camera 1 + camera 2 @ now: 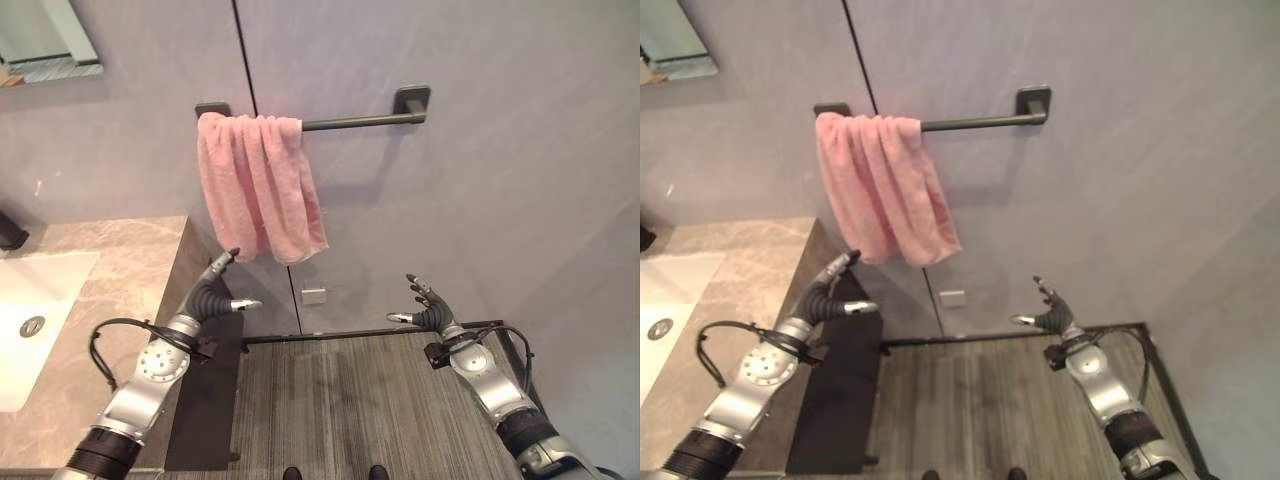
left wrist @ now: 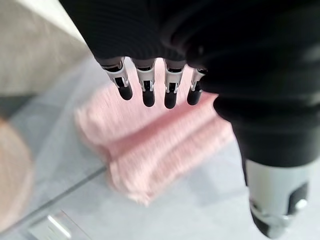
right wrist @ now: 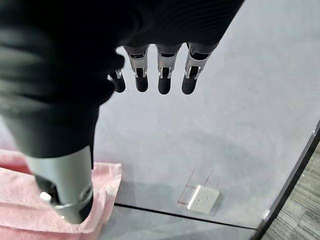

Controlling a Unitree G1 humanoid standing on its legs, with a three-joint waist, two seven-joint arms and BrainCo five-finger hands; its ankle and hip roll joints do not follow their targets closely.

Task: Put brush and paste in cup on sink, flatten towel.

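One pink towel [image 1: 258, 185] is hanging bunched at the left end of the dark wall rail [image 1: 355, 122], above the edge of the marble counter [image 1: 110, 270] with its white sink [image 1: 35, 310]. I am holding my left hand [image 1: 212, 295] just below the towel's lower hem, fingers straight and spread, gripping nothing. I am keeping my right hand [image 1: 428, 305] well apart to the right, fingers relaxed and empty, facing the grey wall [image 1: 480, 180].

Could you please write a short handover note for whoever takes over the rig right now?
Left hand: open, raised just below the towel's lower edge, not touching it.
Right hand: open, empty, held up toward the wall, further from the towel.
Pink towel: bunched at the left end of the wall bar, hanging in folds.
Left: spread the towel flat along the bar. Brush, paste and cup: state unconfirmed.
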